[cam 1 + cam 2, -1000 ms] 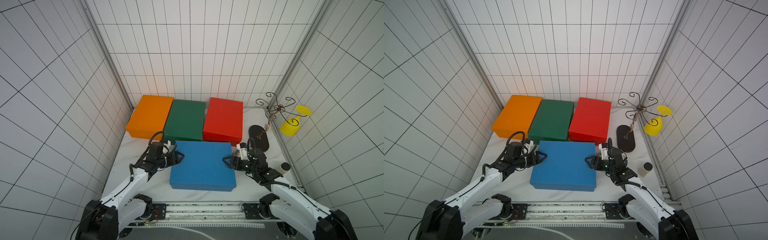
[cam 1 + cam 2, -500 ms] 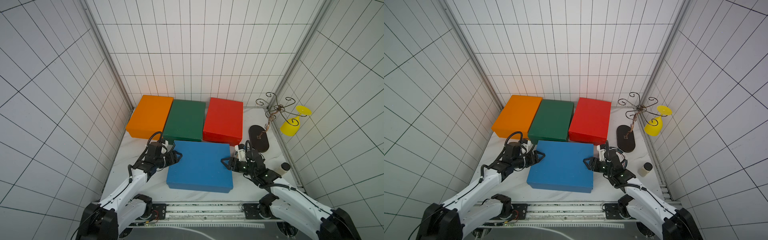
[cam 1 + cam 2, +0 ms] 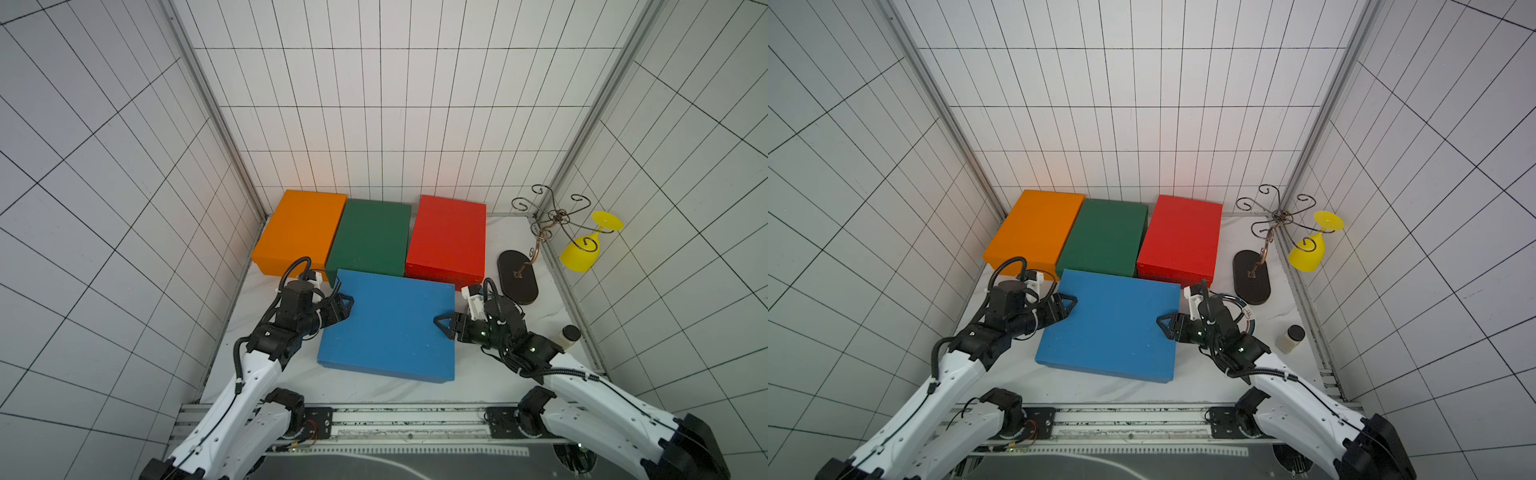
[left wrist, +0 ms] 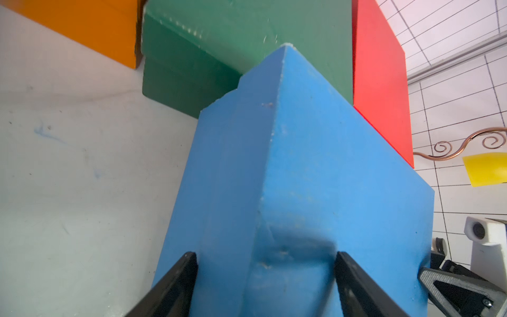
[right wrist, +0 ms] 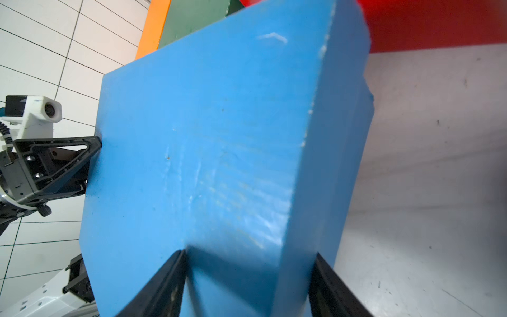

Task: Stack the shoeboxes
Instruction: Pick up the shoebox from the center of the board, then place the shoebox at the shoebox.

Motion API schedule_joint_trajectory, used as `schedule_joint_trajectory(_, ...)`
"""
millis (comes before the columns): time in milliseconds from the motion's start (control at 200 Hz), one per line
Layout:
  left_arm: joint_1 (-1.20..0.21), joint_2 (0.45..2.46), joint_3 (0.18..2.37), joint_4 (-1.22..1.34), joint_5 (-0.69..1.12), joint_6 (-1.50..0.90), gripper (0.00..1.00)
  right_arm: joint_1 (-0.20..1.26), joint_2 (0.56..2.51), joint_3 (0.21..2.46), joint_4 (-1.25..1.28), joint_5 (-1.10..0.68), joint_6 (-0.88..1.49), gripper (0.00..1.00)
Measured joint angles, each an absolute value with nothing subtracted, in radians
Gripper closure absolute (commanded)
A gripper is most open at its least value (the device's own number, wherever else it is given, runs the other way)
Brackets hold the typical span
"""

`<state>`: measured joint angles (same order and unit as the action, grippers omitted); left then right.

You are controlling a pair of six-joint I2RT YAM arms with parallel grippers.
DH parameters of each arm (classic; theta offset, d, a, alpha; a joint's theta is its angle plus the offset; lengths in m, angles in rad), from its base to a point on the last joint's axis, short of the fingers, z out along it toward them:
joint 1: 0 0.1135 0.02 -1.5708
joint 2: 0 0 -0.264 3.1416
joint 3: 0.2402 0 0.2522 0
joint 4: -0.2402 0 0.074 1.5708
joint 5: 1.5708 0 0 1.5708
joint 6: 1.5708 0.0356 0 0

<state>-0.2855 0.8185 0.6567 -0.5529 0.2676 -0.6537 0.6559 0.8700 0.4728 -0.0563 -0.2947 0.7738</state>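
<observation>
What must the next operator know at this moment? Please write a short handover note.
Left gripper: fingers shut on the blue shoebox, left end.
Right gripper: fingers shut on its right end.
Orange shoebox, green shoebox and red shoebox stand side by side by the back wall, none stacked.
Done: blue one gripped by both arms.
Left: set it on a box of the row, then stack the rest.

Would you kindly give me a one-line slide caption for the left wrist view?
Left pincer grips an end of the blue shoebox; orange box, green box and red box line up beyond.
</observation>
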Motion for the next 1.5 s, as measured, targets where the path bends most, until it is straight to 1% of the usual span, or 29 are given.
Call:
schedule_joint_trajectory(310,-0.275,0.831,0.753,-0.561,0.166,-0.645,0.21,0.656,0.972,0.651,-0.097,-0.266,0.73,0.36)
schedule_joint_trajectory(565,-0.239,0.952,0.916,-0.535,0.096,-0.63,0.2,0.652,1.122,0.911,-0.133,-0.195,0.663,0.36)
schedule_joint_trajectory(820,-0.179,1.055,0.968,-0.482,0.113,-0.641,0.19,0.631,1.286,1.127,-0.139,-0.145,0.575,0.35)
schedule_joint_trajectory(980,-0.137,1.145,0.997,-0.429,0.146,-0.654,0.19,0.577,1.413,1.226,-0.126,-0.205,0.543,0.36)
schedule_joint_trajectory(1325,-0.046,1.322,1.026,-0.228,0.239,-0.761,0.19,0.435,1.741,1.444,-0.027,-0.424,0.537,0.35)
schedule_joint_trajectory(1420,-0.043,1.374,1.058,-0.193,0.245,-0.775,0.19,0.41,1.812,1.516,-0.025,-0.457,0.537,0.31)
schedule_joint_trajectory(1500,-0.042,1.405,1.084,-0.171,0.255,-0.785,0.19,0.389,1.874,1.587,-0.031,-0.475,0.536,0.24)
